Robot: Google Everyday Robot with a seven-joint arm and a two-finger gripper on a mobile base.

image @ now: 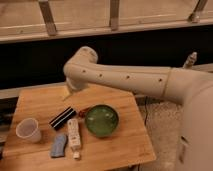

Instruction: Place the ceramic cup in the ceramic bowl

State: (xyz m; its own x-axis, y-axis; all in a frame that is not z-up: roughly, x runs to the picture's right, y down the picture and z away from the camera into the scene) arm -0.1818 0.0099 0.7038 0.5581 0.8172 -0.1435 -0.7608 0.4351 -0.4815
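The white ceramic cup (pixel 28 130) stands upright at the left edge of the wooden table (pixel 125 142). The green ceramic bowl (pixel 101 120) sits right of the table's middle, with nothing in it. My gripper (pixel 67 93) hangs over the table's back edge, mostly hidden under the arm's wrist (pixel 80 65). It is behind and left of the bowl, far from the cup, and holds nothing.
Between cup and bowl lie a black bar-shaped object (pixel 62 117), a white remote-like stick (pixel 74 134) and a blue object (pixel 59 145). A small reddish thing (pixel 84 110) touches the bowl's left rim. A dark wall and railing run behind the table.
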